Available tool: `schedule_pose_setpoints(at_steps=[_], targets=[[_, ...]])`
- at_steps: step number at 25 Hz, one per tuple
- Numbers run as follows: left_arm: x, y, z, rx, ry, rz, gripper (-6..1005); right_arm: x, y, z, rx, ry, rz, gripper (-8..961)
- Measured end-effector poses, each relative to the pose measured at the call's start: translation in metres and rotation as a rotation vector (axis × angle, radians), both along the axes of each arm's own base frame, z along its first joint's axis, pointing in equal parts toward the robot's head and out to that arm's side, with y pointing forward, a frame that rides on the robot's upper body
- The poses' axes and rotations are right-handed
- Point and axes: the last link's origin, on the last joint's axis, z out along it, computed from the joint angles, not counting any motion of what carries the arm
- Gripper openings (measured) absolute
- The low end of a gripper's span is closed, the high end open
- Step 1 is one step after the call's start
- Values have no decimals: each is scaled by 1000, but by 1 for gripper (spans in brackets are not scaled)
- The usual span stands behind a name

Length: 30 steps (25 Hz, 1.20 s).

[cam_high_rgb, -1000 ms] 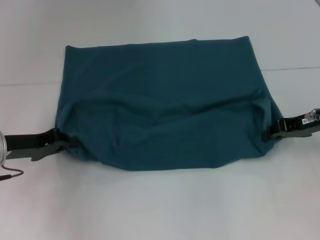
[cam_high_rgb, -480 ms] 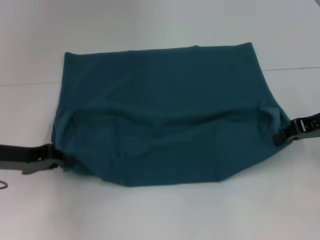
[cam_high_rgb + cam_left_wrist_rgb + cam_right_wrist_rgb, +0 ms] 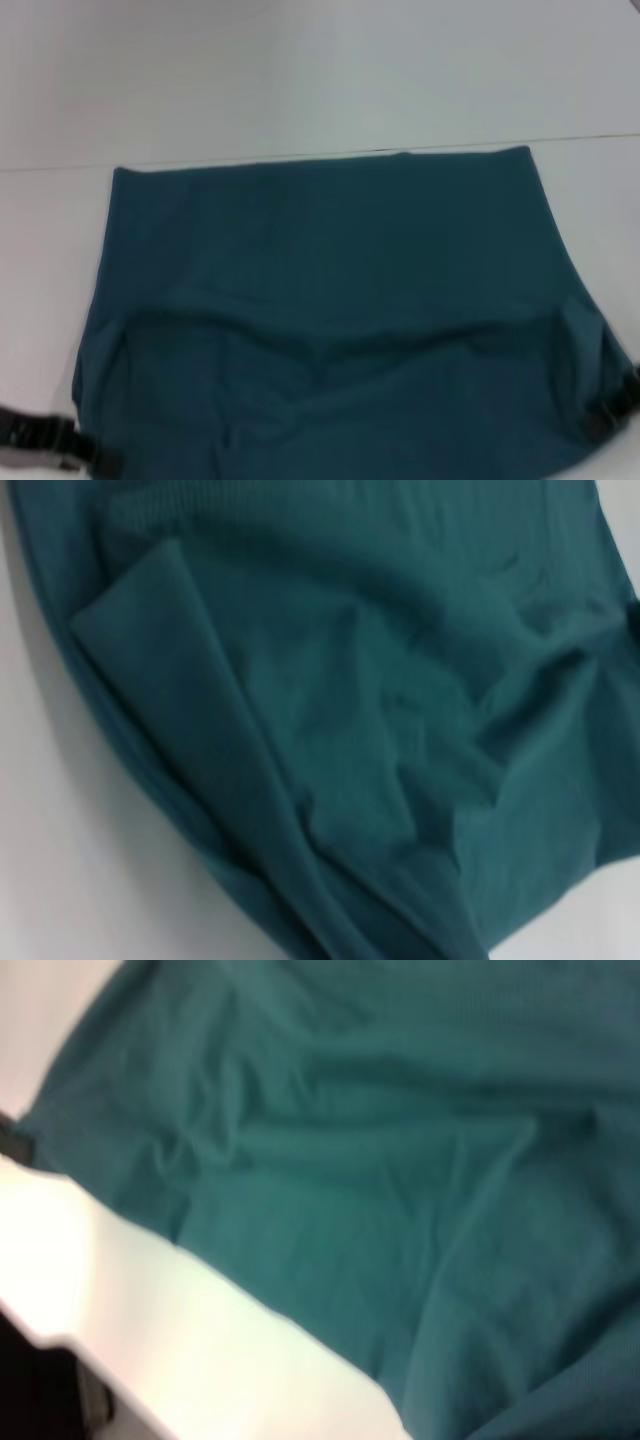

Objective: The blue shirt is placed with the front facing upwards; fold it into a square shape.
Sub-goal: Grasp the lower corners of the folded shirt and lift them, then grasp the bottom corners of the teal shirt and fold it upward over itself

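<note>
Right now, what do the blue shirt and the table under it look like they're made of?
The blue shirt looks like soft matte knit fabric, probably cotton jersey: it sags and creases in loose folds between the left gripper and the right gripper. The table appears a smooth, hard white surface, possibly laminate; its exact material is unclear.

The head view looks forward and down from above onto the white table (image 3: 320, 80), taking in most of the blue shirt (image 3: 330, 300). The 2 wrist views sit close over the cloth, which fills most of each picture. All 3 views share the rumpled shirt fabric and table beside it.
</note>
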Motion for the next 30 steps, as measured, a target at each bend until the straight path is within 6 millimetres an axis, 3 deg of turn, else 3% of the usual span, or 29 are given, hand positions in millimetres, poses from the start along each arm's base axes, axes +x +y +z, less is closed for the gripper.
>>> schedule_pose_setpoints(at_steps=[5,9,15,19,25,26,28,30], targets=[[-7,-35,-6,-126,-2,16,55,26,-33,-12,-127,-82,-69,55],[-14,-56,-10,-188,3,41,55,38,-49,-17,-161,-85,-88,57],[-13,-55,-10,-194,9,27,54,34,-40,-14,-109,-56,-54,60],[-5,-35,-4,-155,23,-8,54,31,-7,4,102,-40,-48,61],[16,23,20,-7,62,-38,55,34,41,42,450,-54,-101,64],[16,23,20,-7,62,-38,55,32,49,46,490,-54,-104,64],[29,56,27,82,121,-45,55,28,61,52,553,-57,-104,65],[37,73,29,129,145,-51,55,21,75,54,605,-69,-96,66]])
